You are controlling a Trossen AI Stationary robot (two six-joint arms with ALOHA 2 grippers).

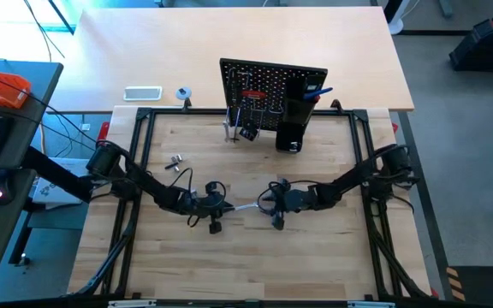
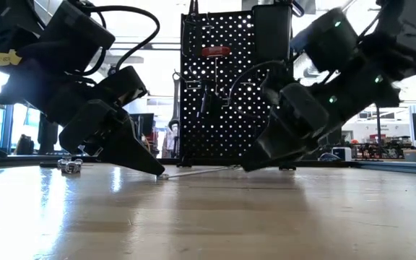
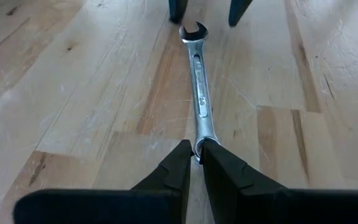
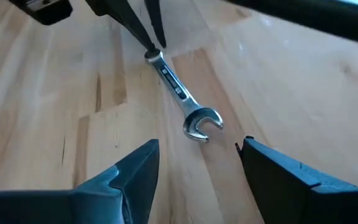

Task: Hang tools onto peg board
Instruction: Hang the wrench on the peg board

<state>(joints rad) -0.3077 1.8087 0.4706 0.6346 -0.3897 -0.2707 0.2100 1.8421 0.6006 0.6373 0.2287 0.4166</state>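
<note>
You won't find any text you can read here. The silver open-ended steel wrench carries stamped marks along its shank, midway between its open jaw and its gripped end, but they are too small to make out.

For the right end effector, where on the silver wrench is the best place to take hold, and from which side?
Judging by its pose, grip the flat shank just behind the open jaw end of the silver wrench. The left end effector is shut on the far end, so the right end effector, open, should close across the shank's narrow edges from its own side.
</note>
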